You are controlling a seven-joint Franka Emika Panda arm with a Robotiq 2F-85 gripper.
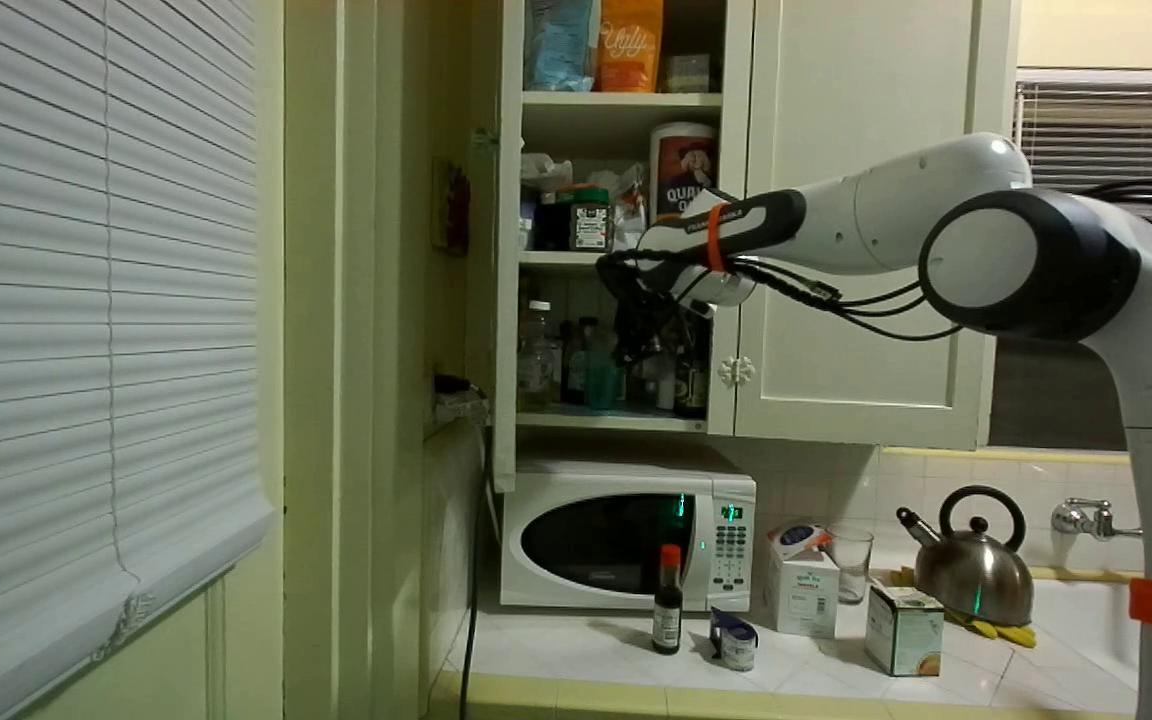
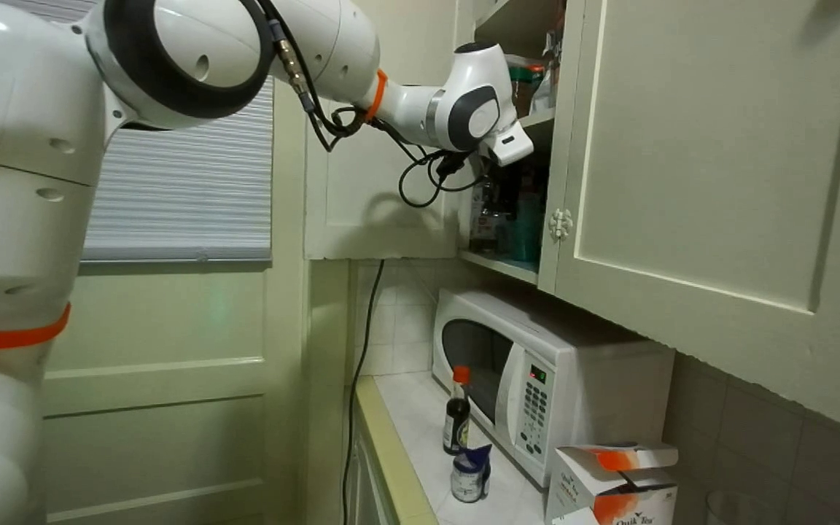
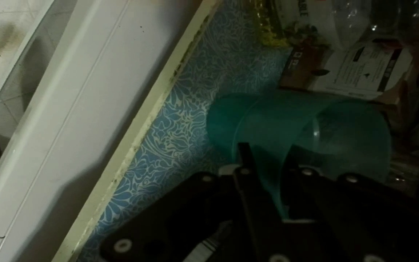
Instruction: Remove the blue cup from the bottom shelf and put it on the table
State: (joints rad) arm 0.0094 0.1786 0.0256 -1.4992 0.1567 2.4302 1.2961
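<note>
Black and blurred, nearest the wrist camera, the tool (image 3: 267,153) has its fingers a narrow gap apart, with the teal wall of the cup (image 3: 276,116) showing between them. One fingertip lies by the cup's rim; whether it is inside the mouth, or touching at all, I cannot tell. The cup stands upright on the bottom shelf (image 3: 180,127), set back from the pale front edge by a strip of blue patterned lining. Just beside it in the wrist view is a labelled container (image 3: 358,69), and in an exterior view bottles (image 1: 537,365) stand to both sides.

An open door (image 1: 507,420) bounds the opening on one side, a closed door (image 1: 866,375) on the other, and the middle shelf (image 1: 566,259) above. The arm (image 1: 871,215) passes in front of the closed door, its wrist near the middle shelf's edge.

Close below, the microwave (image 1: 626,530) juts out past the bottom shelf. On the bench (image 1: 556,640), a red-capped bottle (image 1: 668,615) and a jar (image 1: 737,652) stand before the microwave; a tea box (image 1: 806,590) and a smaller box (image 1: 916,640) stand farther along, toward the kettle (image 1: 976,575). White tile runs from the red-capped bottle to the wall (image 1: 444,560), where a cord (image 1: 472,600) hangs past the bench's yellow front edge.
</note>
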